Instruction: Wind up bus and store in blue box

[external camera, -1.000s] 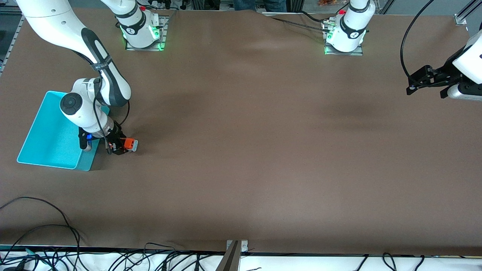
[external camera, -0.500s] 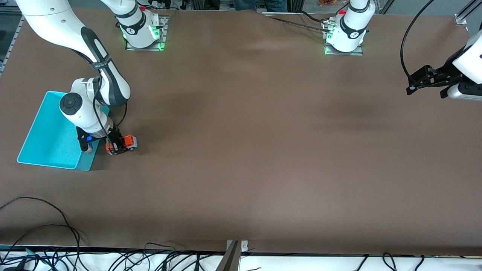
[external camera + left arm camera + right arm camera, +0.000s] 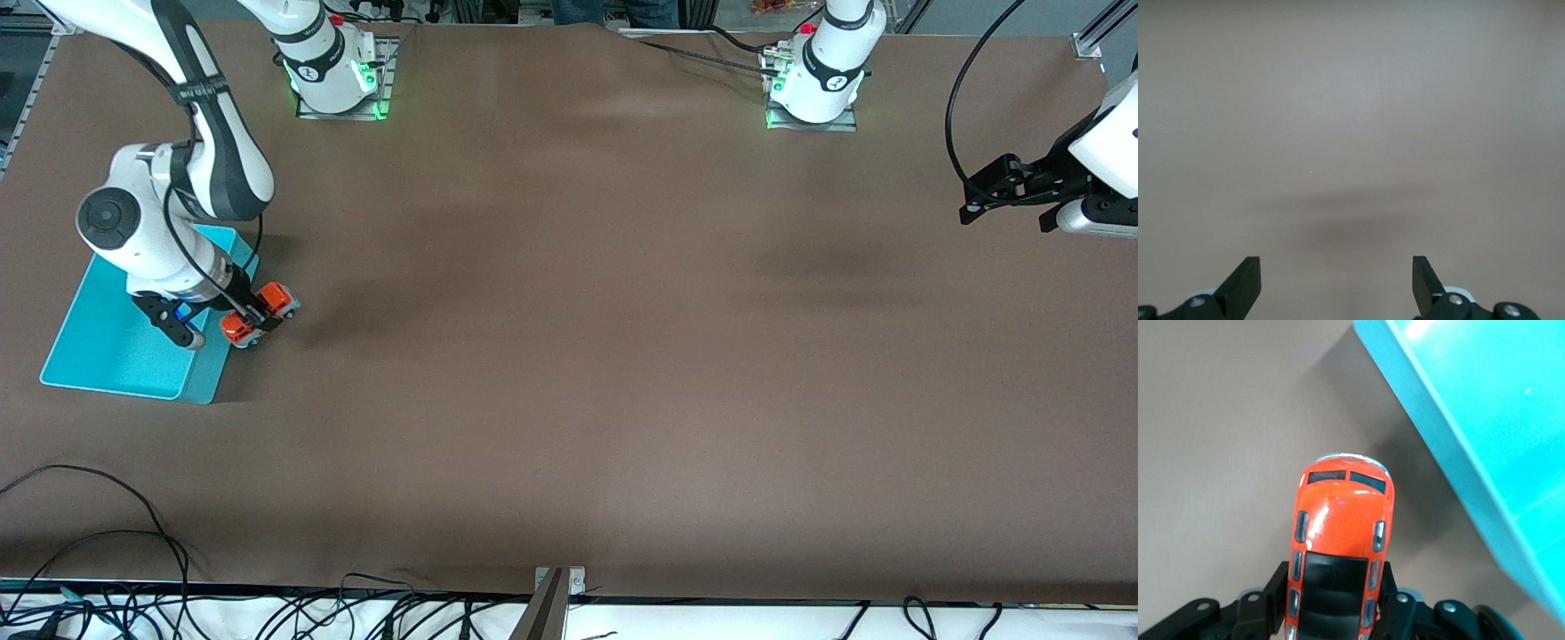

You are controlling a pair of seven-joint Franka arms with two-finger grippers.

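Right gripper (image 3: 253,317) pinching bus (image 3: 1338,540) just beside blue box (image 3: 107,342) wall; risking clipping rim, slipping. Left gripper (image 3: 1337,287) waiting, fingers wide, over bare table.

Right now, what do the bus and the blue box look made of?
Bus: looks like glossy painted plastic or die-cast metal, I can't tell which; bright highlights on the orange body, matte dark roof panel.
Blue box: likely moulded plastic, smooth semi-gloss; uniform turquoise, crisp straight walls, soft glare on the floor.
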